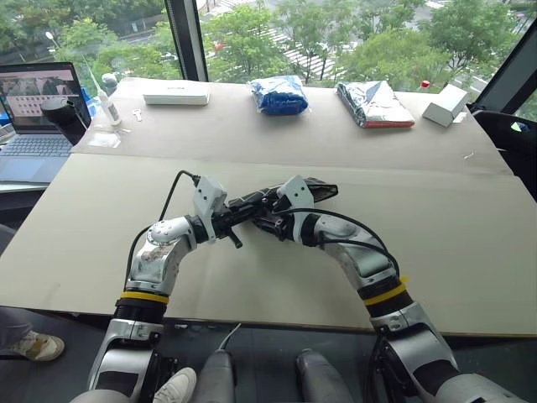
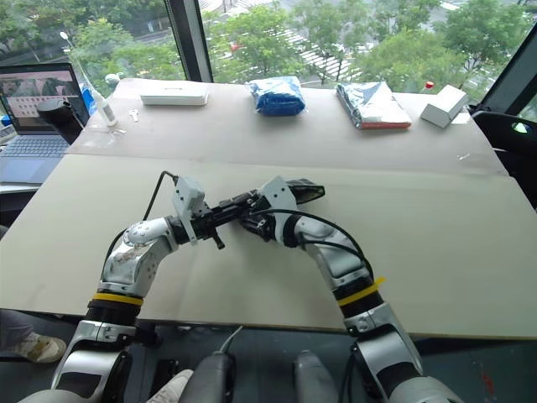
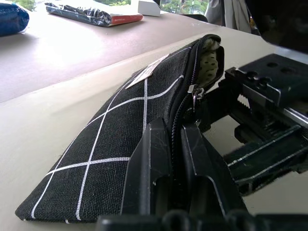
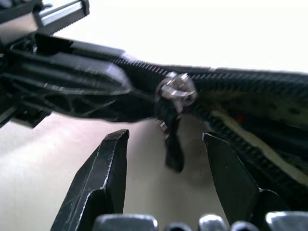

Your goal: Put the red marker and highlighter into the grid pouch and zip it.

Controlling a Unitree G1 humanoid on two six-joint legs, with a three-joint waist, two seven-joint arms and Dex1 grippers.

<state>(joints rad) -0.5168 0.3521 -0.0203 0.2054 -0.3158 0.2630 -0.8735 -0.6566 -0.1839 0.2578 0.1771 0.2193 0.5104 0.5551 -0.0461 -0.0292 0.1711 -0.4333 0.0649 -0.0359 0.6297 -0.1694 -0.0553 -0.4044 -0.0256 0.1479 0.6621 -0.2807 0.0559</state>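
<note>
Middle of the bench (image 1: 470,252) now, and both arms meet over the grid pouch (image 3: 120,144). The left end effector (image 3: 173,159) is clamped tight on the pouch's zipper edge, one finger on each side of the seam, holding the pouch up off the surface at the closed end. From the head camera the pouch stretches away toward two to three o'clock, its far end (image 1: 319,191) poking out past the right wrist.

The right end effector (image 4: 166,159) sits with its fingers (image 4: 103,168) spread wide, gripping nothing; the black zipper pull strap (image 4: 172,139) dangles in the gap between them, hanging from the metal slider (image 4: 175,89). Past the slider the mouth of the pouch gapes open, with a pale dotted lining showing inside. Whether the pens are in there I cannot tell.

Along the far edge, twelve o'clock: a blue bag (image 1: 279,94), a wrapped silver-and-red packet (image 1: 375,105) to its right, a flat white box (image 1: 176,93) to its left. A laptop (image 1: 38,109) stands at ten o'clock.
</note>
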